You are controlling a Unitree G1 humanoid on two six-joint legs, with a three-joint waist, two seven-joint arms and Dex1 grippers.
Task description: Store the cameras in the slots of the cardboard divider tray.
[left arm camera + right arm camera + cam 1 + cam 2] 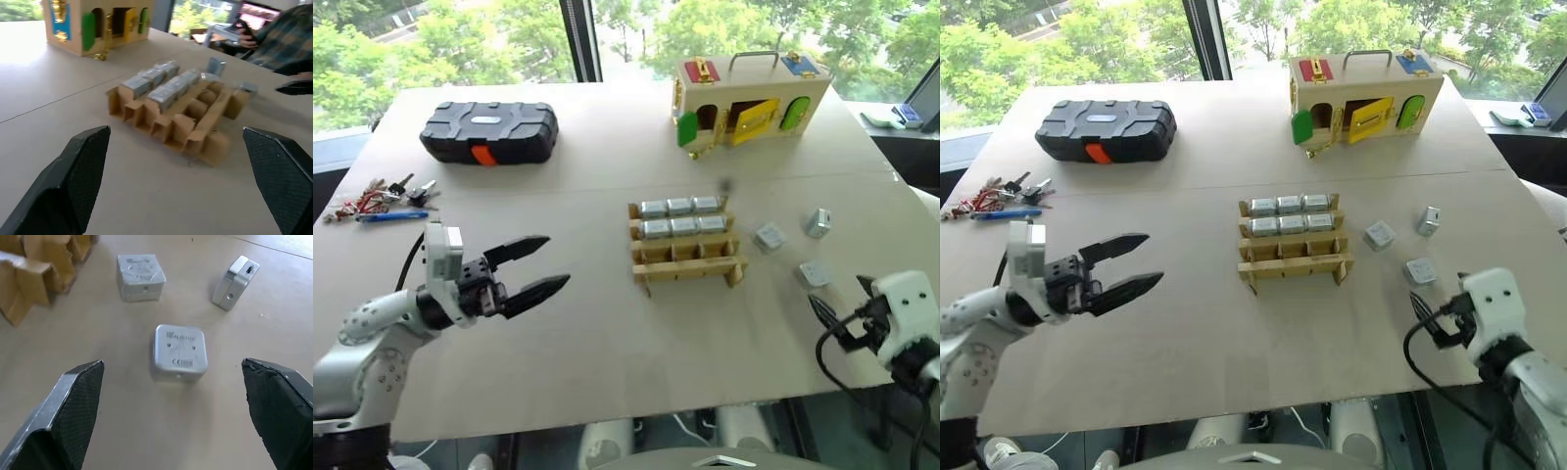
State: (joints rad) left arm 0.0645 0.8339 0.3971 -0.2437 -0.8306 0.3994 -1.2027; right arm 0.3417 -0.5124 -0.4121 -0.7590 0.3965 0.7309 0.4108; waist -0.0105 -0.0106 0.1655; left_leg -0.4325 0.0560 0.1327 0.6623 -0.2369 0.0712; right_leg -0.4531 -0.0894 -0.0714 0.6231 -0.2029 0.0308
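A: While six cameras [680, 216] already sat in the tray's [690, 268] two far rows, how much was left?
B: Three loose cameras [179, 352], lying just ahead of the right gripper [176, 416]; the near row was empty.
A: And the arms?
B: Both hovered, jaws wide, holding nothing. The left gripper [533, 269] pointed across toward the tray.

Left arm [372, 338] is silver-grey with rounded joint housings and small dark screw holes; a white block sits at its wrist; a black cable loops behind it; left pincer [540, 265] has two tapered black fingers [73, 181] with finely textured pads; right pincer [829, 320] is black beneath a white housing, with looping black cables.
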